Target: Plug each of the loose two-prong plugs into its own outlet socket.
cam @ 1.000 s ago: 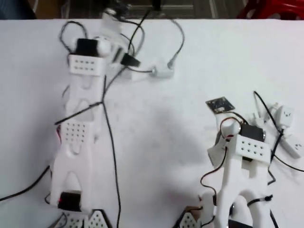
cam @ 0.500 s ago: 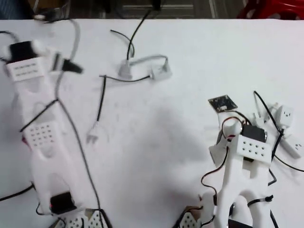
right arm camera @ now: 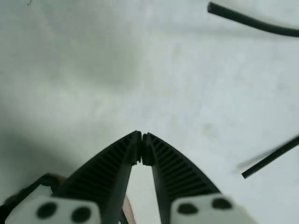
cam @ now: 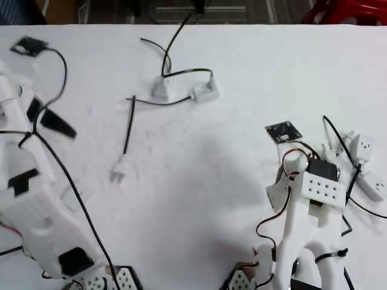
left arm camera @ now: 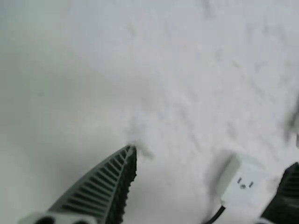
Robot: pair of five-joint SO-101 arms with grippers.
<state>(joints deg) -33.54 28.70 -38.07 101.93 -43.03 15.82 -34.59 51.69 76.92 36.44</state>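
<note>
Your loose plug lies flat on the tabletop, left of centre. Its black cord runs away from it toward the far socket and a small white fitting just beside that. I cannot tell whether the fitting is a plug or a socket. The plug and the far socket are well apart, so nothing is mated there yet.

At the right edge sit an upper socket and a lower socket, caught among black leads next to the right arm. A small circuit board at the end of that arm is its own wrist camera.

Your left claw is spread wide and has hold of nothing. A white socket face shows between its fingers, apparently resting on the tabletop rather than gripped. The left arm stands at the left edge, which leaves the plug open to a reach from above.

Your right claw is closed tip to tip on nothing, over bare tabletop with black leads nearby. In my judgement you must open it before it can take a plug.
</note>
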